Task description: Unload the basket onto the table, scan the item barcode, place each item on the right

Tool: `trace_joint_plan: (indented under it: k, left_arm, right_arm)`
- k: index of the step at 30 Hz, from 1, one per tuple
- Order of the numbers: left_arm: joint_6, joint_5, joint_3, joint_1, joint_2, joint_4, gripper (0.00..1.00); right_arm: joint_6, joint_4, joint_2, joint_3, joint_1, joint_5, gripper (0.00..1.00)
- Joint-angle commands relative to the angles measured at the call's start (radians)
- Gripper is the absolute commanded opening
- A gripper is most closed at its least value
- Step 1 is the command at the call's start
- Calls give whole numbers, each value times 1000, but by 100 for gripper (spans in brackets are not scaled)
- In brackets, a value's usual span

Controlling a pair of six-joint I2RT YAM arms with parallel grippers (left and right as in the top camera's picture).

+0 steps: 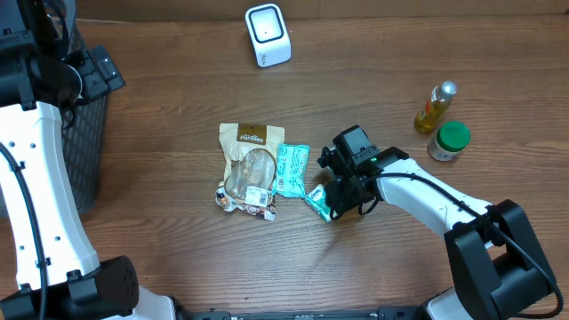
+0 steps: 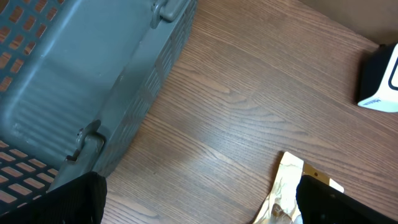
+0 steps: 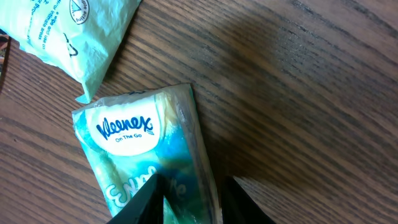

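just over the kleenex pack's edge, the right gripper [image 3: 194,200] is part open; left gripper [image 2: 199,190] gapes near the basket [image 2: 74,81].

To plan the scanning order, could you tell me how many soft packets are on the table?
3. A brown snack pouch at centre, a teal packet beside it, and a Kleenex pack under the right gripper. None appears hidden.

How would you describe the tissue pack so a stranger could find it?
On the wood table, three packets lie in a row: a tan snack bag, a teal pouch, then the Kleenex pack at the right end. It is the smallest, tilted, printed Kleenex On The Go, and just under the right hand's fingers.
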Motion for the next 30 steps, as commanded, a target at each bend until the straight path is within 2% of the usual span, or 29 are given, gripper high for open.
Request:
trace_joint_plan:
  k: [1,4,7,9,15,18,24,30]
  left_arm:
    - [3,2,8,-1,6,1,99]
    - [3,2,8,-1,6,1,99]
    - [3,2,8,-1,6,1,100]
    - [3,2,8,-1,6,1,100]
    - [3,2,8,-1,6,1,99]
    - [3,2,8,-1,6,1,100]
    - [3,2,8,-1,6,1,100]
    - [3,2,8,-1,6,1,100]
  right_arm:
    - [-8,-3,18,-12,2,0,28]
    - [-8,-8,18,-12,2,0,25]
    - [-7,-8,18,-12,2,0,9]
    - [-7,-8,18,-12,2,0,4]
    - [50,-23,13,-5,-35,-14,4]
    - [48,-56,1,15,-95,-152,4]
    - [39,-78,-15,26,-269,-562,4]
    - [-193,-186,-15,25,-387,-967,4]
